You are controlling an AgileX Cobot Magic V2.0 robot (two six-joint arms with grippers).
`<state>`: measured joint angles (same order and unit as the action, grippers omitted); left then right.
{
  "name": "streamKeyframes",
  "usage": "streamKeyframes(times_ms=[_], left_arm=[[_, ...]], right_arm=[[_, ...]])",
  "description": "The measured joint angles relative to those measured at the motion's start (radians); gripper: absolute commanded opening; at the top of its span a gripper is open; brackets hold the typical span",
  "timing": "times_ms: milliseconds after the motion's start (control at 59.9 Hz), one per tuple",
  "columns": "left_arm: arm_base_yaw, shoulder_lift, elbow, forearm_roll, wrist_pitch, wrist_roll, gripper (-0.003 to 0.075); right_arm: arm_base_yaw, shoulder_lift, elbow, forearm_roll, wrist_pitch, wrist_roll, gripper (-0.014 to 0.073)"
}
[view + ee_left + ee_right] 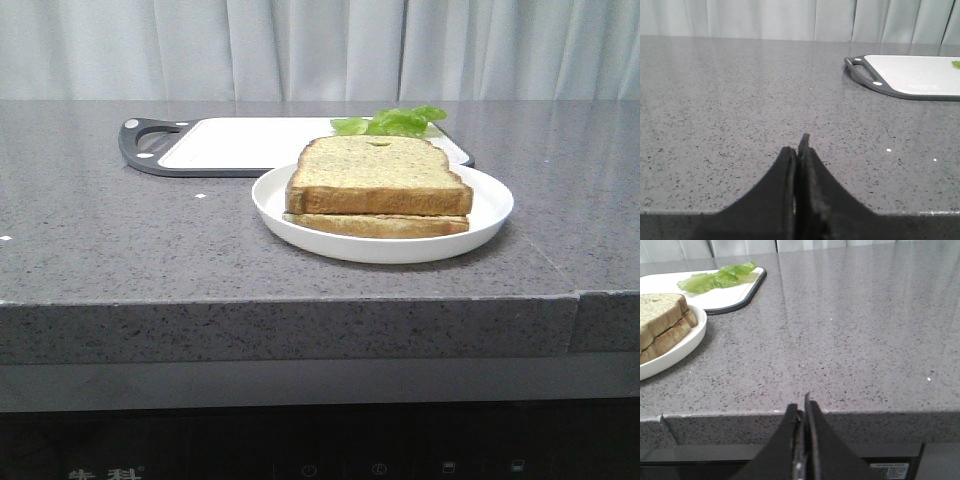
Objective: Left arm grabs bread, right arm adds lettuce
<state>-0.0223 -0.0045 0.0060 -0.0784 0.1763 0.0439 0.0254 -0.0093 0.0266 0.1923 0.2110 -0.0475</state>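
The gray counter holds a white plate with bread — lettuce sits at 12 o'clock behind it. Both grippers — left, right — are pinched together, holding nothing.

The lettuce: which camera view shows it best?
The right wrist view shows the lettuce best: the whole crinkled leaf lies unobstructed on the white cutting board. In the front view, the bread hides its near part. The left wrist view shows only a green tip at the picture's edge.
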Motion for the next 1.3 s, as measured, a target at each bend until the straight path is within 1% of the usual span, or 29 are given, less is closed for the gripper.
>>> streamKeyframes(times_ms=[1301], left_arm=[[0.0, 0.0, 0.0, 0.0, -0.015, 0.0, -0.002]], right_arm=[[0.0, 0.0, 0.0, 0.0, 0.0, 0.0, -0.006]])
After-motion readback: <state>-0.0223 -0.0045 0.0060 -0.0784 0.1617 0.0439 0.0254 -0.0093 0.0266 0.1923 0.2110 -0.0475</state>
